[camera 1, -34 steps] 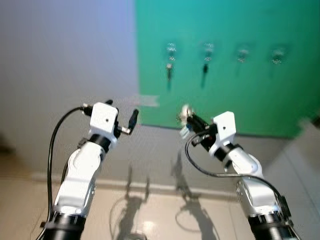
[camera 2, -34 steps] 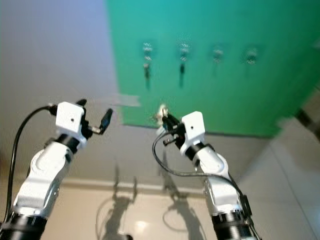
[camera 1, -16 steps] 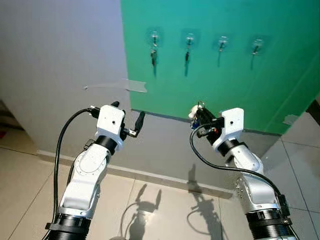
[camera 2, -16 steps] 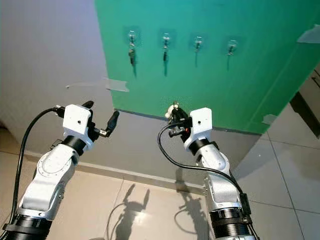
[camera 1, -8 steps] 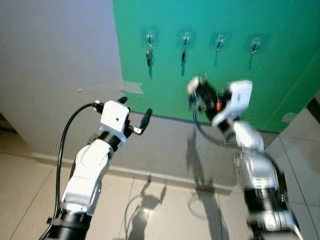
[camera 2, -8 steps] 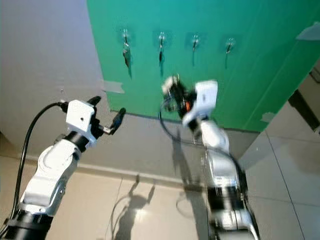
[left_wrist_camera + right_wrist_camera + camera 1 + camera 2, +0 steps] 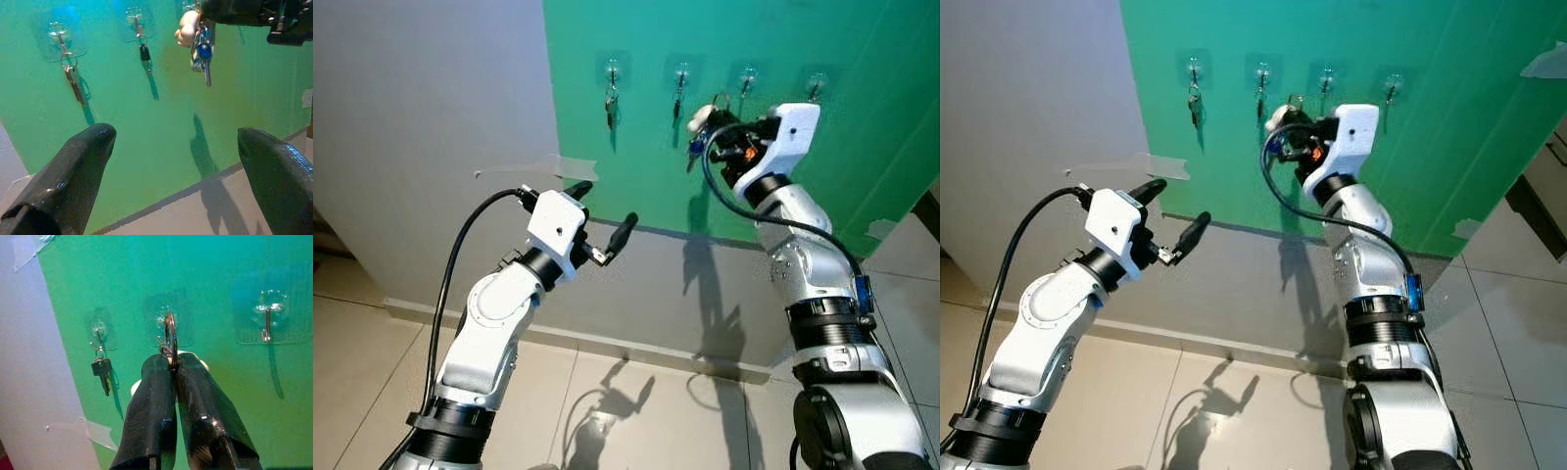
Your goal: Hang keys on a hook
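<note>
1. The left hand (image 7: 604,221) is hanging in the air in front of the grey wall (image 7: 431,117), nearest to the robot. Its two black fingers (image 7: 73,171) are spread wide apart and are holding nothing.
2. The right hand (image 7: 710,117) is reaching up higher and farther, close to the green board (image 7: 862,147). Its fingers (image 7: 151,426) are pinched tight on the ring of the keys (image 7: 202,49).
3. The keys are dangling below that hand with a pale charm beside them. They are hanging in front of the board, just beside the third hook (image 7: 745,75) in the head views.
4. Four clear hooks are sitting in a row on the board. The first hook (image 7: 611,71) and the second hook (image 7: 680,73) are each holding a small key. The fourth hook (image 7: 817,82) is sitting at the far right.
</note>
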Tool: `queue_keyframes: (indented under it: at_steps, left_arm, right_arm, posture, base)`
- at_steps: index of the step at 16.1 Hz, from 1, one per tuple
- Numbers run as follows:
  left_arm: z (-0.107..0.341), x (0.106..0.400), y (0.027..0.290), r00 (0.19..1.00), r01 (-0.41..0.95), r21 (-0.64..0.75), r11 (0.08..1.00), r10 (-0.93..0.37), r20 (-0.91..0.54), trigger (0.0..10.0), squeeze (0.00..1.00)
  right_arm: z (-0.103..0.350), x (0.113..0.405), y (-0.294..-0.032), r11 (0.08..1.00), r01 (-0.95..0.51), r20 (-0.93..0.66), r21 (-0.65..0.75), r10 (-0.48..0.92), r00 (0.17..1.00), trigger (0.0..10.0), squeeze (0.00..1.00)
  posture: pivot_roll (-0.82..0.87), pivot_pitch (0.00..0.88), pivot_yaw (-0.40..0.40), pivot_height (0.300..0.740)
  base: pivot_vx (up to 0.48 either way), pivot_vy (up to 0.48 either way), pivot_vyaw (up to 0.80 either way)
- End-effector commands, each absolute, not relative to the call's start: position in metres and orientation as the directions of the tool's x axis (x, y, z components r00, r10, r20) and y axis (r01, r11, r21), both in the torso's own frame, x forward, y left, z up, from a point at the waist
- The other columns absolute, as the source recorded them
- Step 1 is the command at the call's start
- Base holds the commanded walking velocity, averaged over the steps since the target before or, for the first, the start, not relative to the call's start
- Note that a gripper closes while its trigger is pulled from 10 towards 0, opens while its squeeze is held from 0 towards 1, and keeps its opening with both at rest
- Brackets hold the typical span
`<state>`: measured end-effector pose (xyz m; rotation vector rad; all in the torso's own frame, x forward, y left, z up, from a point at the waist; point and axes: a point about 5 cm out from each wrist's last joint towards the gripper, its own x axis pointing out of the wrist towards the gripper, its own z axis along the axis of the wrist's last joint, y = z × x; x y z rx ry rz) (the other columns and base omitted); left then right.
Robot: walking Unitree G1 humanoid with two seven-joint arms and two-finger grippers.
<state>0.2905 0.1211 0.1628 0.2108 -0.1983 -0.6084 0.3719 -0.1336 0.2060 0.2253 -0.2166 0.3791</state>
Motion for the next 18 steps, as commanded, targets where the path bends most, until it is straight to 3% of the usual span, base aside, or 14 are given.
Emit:
queue_keyframes:
  at_steps: [1, 18]
  left_arm:
    - [0.17, 0.289, 0.117, 0.779, 0.564, 0.267, 0.781, -0.611, 0.143, 10.0, 0.0]
    - [0.169, 0.286, 0.115, 0.751, 0.604, 0.275, 0.748, -0.65, 0.119, 10.0, 0.0]
  right_arm:
    - [0.213, 0.377, -0.142, 0.907, -0.373, 0.272, 0.195, 0.315, 0.909, 10.0, 0.0]
    - [0.224, 0.408, -0.158, 0.896, -0.299, 0.198, 0.327, 0.245, 0.949, 10.0, 0.0]
  posture:
    - [0.0, 0.0, -0.019, 0.74]
    - [0.0, 0.0, -0.004, 0.74]
  base:
    - [0.0, 0.0, 0.0]
    - [0.0, 0.0, 0.0]
